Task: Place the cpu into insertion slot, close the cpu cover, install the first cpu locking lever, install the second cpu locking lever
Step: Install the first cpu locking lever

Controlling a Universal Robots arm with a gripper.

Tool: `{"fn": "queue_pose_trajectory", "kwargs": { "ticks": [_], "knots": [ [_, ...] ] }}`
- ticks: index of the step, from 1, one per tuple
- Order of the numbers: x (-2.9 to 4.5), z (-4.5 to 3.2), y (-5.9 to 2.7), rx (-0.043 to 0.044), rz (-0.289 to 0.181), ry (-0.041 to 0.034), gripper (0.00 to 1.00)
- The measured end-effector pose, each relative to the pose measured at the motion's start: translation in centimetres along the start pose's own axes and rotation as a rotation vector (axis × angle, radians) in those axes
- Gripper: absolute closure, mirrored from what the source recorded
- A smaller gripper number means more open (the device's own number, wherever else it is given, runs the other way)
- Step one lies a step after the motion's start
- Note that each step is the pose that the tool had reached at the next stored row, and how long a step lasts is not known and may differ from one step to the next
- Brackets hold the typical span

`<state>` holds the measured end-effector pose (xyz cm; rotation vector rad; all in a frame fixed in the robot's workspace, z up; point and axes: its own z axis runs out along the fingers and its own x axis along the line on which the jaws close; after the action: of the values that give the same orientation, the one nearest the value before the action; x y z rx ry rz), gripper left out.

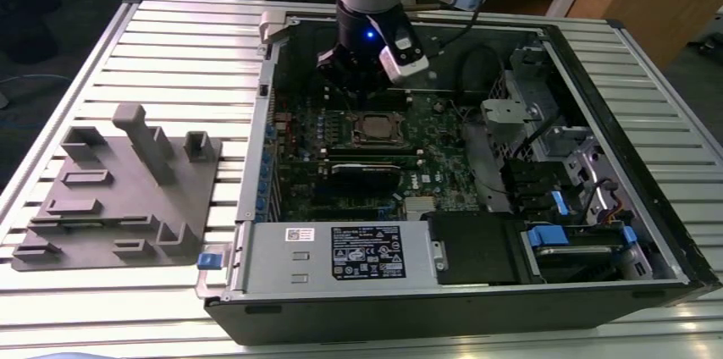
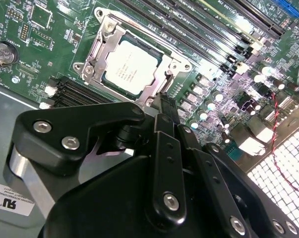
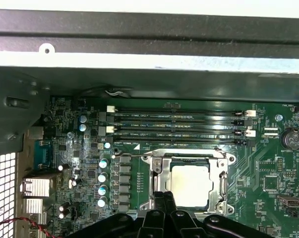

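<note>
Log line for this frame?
cpu: seated | cover: down around cpu | gripper: shut, tips at cover edge

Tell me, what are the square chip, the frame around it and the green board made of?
The chip looks like metal on top: dull silver-grey, smooth, with a soft sheen. The frame around it seems to be bare metal too, brighter, with shiny glints on its edges. The board is probably a hard plastic-like sheet, glossy green with fine lines.

A grey holder point(image 1: 113, 194) lies on the slatted table point(image 1: 169, 46), at the exterior view's left of the open computer case point(image 1: 452, 318).
</note>
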<state>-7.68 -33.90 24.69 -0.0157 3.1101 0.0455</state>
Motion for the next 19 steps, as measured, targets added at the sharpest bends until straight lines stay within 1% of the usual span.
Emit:
{"fn": "queue_pose_trajectory", "kwargs": {
  "ticks": [19],
  "knots": [
    [1.51,-0.03,0.02,0.0001,0.0,0.0,0.89]
  ]
}}
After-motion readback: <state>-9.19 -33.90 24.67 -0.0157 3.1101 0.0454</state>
